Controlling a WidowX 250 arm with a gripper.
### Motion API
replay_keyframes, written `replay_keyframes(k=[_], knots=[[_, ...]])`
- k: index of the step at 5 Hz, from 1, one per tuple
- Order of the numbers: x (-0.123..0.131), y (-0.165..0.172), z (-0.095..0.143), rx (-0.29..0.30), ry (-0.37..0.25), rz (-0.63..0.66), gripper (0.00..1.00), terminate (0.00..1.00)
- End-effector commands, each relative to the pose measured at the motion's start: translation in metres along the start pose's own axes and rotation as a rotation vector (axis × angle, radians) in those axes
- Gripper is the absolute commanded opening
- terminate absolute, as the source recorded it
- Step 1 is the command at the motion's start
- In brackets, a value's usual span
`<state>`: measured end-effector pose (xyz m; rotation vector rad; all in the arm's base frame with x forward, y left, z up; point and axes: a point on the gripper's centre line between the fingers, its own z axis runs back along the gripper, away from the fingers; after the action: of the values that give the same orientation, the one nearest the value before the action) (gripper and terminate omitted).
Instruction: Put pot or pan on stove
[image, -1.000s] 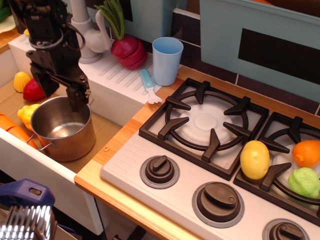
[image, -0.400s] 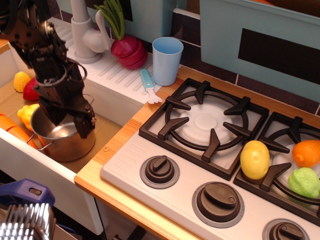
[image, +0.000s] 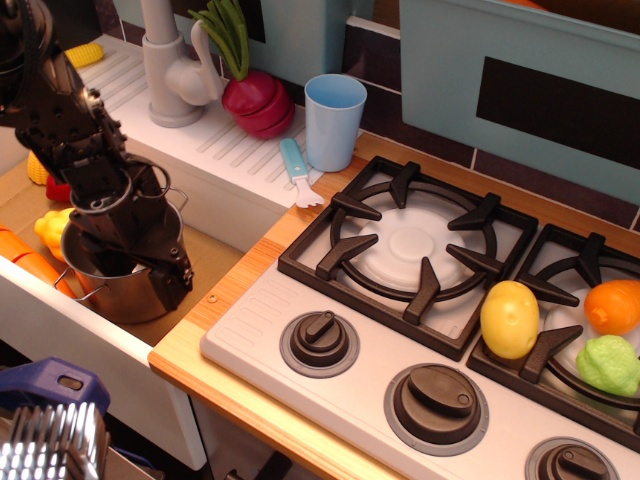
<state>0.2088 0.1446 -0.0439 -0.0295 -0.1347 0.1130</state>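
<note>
One second has brought the claw (image: 140, 262) from above the pot (image: 118, 285) down onto its near rim; we find its prongs astride the wall, though we cannot tell whether they have clamped. We judge the grasp under way, the lift pending. That pot sits in the sink (image: 215, 265), well apart from the stove (image: 420, 300). No legible writing noted.

Shiny steel pot (image: 120, 285) under a black gripper (image: 135, 262). Stove (image: 440, 330) grey-white with black grates, white discs, dark knobs. Light-blue cup (image: 333, 120). Yellow lemon (image: 509, 318), orange fruit (image: 613, 305), green vegetable (image: 607, 364), crimson radish (image: 258, 102).
</note>
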Motion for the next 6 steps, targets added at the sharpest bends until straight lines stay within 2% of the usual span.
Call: replay_keyframes(k=[1,4,6], knots=[[0.006,0.009,-0.006,0.005,-0.013,-0.014,0.00,0.00],[0.014,-0.008,0.019,0.084,-0.035,-0.059,0.00,0.00],[0.032,-0.024,0.065,0.130,0.001,-0.057,0.00,0.00]])
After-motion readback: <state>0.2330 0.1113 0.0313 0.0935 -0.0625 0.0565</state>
